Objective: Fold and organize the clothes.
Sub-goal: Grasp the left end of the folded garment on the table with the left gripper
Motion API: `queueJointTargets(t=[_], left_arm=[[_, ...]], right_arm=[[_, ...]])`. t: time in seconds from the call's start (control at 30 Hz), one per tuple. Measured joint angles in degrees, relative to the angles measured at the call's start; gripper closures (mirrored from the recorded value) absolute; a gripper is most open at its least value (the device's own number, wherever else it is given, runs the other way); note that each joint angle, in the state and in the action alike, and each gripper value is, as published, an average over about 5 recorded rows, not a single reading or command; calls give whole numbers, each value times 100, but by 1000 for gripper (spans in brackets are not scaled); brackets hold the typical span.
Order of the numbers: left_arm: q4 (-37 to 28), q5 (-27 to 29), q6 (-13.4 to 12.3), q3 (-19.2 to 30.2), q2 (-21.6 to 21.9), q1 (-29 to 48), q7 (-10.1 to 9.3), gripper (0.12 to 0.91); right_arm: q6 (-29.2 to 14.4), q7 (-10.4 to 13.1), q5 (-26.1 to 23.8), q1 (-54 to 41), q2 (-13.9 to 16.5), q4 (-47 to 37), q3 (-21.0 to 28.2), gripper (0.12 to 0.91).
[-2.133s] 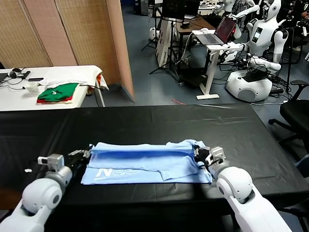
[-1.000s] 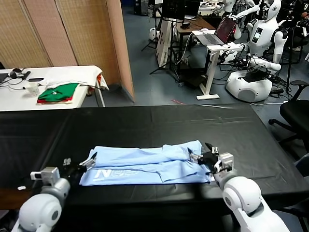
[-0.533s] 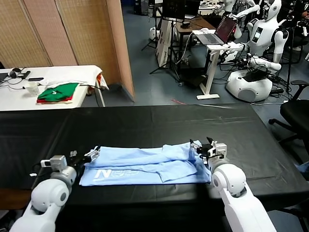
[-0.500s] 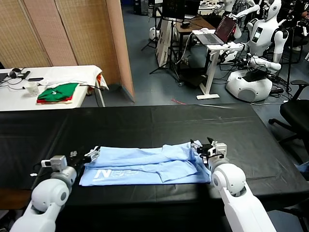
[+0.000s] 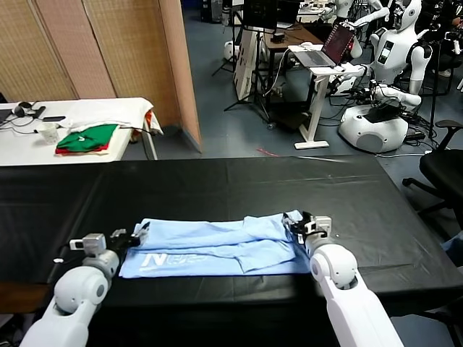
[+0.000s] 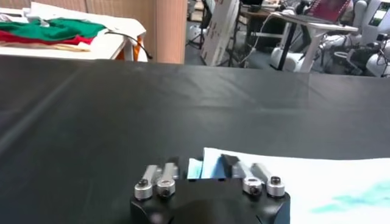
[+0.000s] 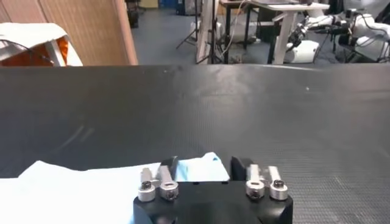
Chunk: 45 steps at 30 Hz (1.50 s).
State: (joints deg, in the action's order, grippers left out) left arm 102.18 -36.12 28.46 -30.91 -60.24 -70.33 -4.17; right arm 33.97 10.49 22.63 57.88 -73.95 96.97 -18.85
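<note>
The pale blue T-shirt (image 5: 217,242) lies folded into a long strip on the black table (image 5: 231,181), with white lettering (image 5: 170,258) near its front left edge. My left gripper (image 5: 139,233) sits at the strip's left end. In the left wrist view a corner of the shirt (image 6: 292,182) lies between the fingers of this gripper (image 6: 201,165), which stand a little apart. My right gripper (image 5: 297,221) is at the right end. In its wrist view this gripper (image 7: 205,164) straddles a corner of the shirt (image 7: 79,185), with a gap still showing.
A white side table (image 5: 43,148) at the back left carries green and red folded garments (image 5: 87,137). Wooden partitions stand behind it. Other robots (image 5: 383,108), a desk with a laptop (image 5: 329,47) and an office chair (image 5: 443,170) stand beyond the table's far right.
Both grippers have moved down onto the shirt's two ends. Their fingers have opened wider around the cloth corners. The shirt has not shifted.
</note>
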Motion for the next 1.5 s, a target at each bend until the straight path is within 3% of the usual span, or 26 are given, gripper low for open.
queueJointTargets(t=[0.07, 0.13, 0.37, 0.53, 0.63, 0.73, 0.83, 0.93, 1.0, 1.2, 1.3, 1.5], left_arm=[[-15, 13, -10, 2, 8, 3, 3, 791], [-22, 39, -31, 2, 12, -2, 8, 866], [-24, 341, -195, 1, -39, -16, 4, 886], [-63, 606, -320, -34, -69, 3, -92, 886], [-53, 597, -325, -80, -84, -24, -123, 886], [8, 566, -317, -127, -114, -77, -87, 882], [93, 614, -360, -180, -148, -136, -41, 796], [194, 741, -440, -257, -152, -212, -28, 615], [262, 767, -473, -323, -131, -276, -29, 502], [558, 455, -480, -602, -169, -599, -72, 183], [720, 419, -507, -728, -277, -859, -52, 131], [786, 373, -551, -797, -472, -1246, -31, 123]], right_arm=[[-72, 20, -5, 1, -22, 1, 7, 772], [-152, 58, -7, 9, -45, 9, 17, 840], [-487, 225, -7, 43, -126, 30, 74, 854], [-592, 86, -4, 59, -157, 8, 95, 854], [-619, -111, -38, 91, -137, 44, 67, 775], [-730, -316, -138, 153, -81, 155, -12, 597], [-867, -456, -220, 251, 5, 361, -138, 408], [-919, -498, -229, 415, 113, 658, -295, 231], [-920, -501, -213, 567, 194, 901, -409, 156], [-928, -532, -132, 1163, 410, 1682, -782, 119], [-952, -545, -119, 1469, 431, 2004, -944, 118], [-971, -534, -123, 1972, 367, 2474, -1152, 118]])
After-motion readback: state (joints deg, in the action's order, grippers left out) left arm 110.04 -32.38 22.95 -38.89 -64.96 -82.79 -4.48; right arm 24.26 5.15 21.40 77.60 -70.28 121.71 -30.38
